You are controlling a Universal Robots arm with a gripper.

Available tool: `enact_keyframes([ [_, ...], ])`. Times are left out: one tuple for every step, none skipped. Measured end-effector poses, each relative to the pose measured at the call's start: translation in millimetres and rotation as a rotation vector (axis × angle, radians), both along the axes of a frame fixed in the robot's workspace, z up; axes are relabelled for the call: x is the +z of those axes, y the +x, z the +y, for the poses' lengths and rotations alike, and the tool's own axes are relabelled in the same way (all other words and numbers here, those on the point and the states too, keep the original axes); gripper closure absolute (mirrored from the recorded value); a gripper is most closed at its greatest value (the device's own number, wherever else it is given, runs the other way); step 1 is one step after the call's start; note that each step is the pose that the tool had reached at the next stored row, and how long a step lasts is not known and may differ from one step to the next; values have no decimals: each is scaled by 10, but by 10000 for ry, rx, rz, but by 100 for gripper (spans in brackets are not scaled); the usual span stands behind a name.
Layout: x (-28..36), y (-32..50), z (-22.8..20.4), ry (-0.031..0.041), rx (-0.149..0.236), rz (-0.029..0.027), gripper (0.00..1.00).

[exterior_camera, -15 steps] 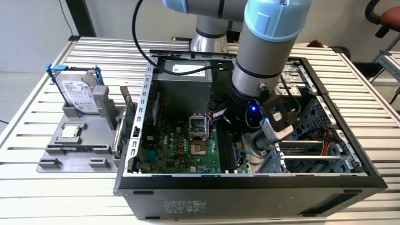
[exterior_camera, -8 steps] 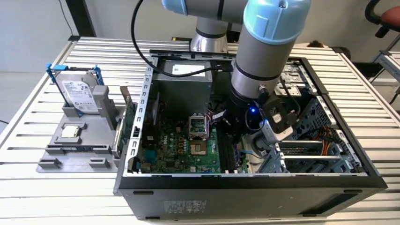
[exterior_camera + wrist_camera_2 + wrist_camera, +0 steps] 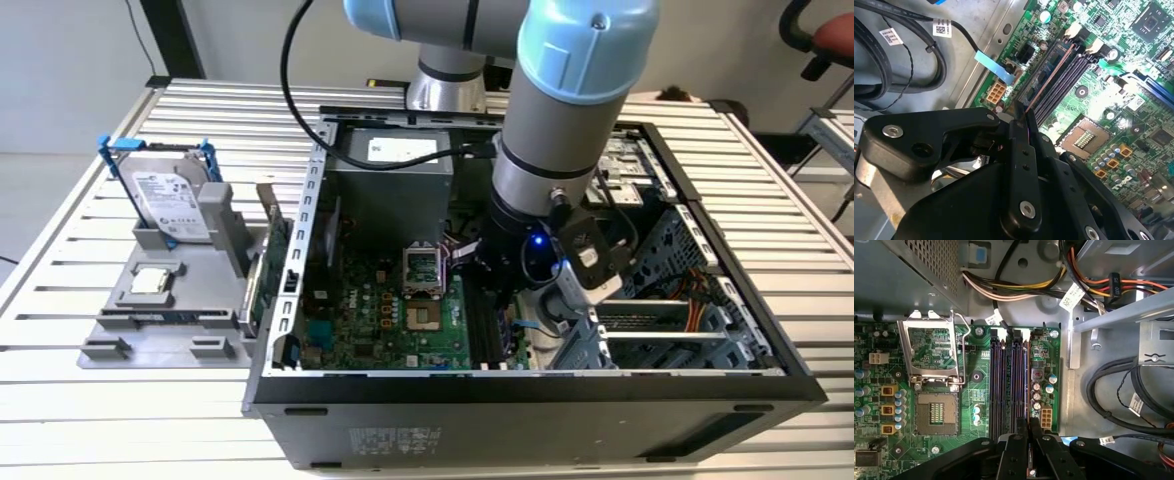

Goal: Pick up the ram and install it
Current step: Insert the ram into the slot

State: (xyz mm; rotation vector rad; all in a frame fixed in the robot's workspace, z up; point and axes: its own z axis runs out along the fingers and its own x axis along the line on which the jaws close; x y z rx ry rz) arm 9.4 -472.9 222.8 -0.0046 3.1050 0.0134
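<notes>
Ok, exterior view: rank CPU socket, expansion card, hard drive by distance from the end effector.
1. CPU socket, beside the end effector holding the ram.
2. Expansion card, outside the case, view's left.
3. Hard drive, farthest left.

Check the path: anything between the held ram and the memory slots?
Nothing visible. The gripper holds the ram edge-on directly over the memory slots, beside the open CPU socket; cables stay beyond the slots' far ends.

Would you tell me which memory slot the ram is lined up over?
The outermost slot, farthest from the CPU socket: the ram, held edge-on in the gripper, runs along it; the others lie bare.
</notes>
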Motion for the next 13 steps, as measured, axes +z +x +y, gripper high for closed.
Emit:
enact_keyframes([
  [0,0,0,-1,-1,0,100],
  [-3,1,0,4,-5,-1,100],
  [-3,1,-1,4,-8,-1,100],
  [-3,2,-2,4,-13,-1,100],
  [-3,3,-4,3,-19,-1,100],
  [-4,7,-6,3,-25,0,100],
  [-4,7,-7,1,-32,0,100],
  [-5,7,-7,0,-34,0,100],
  [-6,7,-7,0,-34,0,100],
  [-10,7,-7,3,-35,-1,100],
  [-15,7,-6,5,-35,-2,100],
  [-22,7,-6,5,-36,-2,100],
  [-27,6,-7,0,-36,0,100],
])
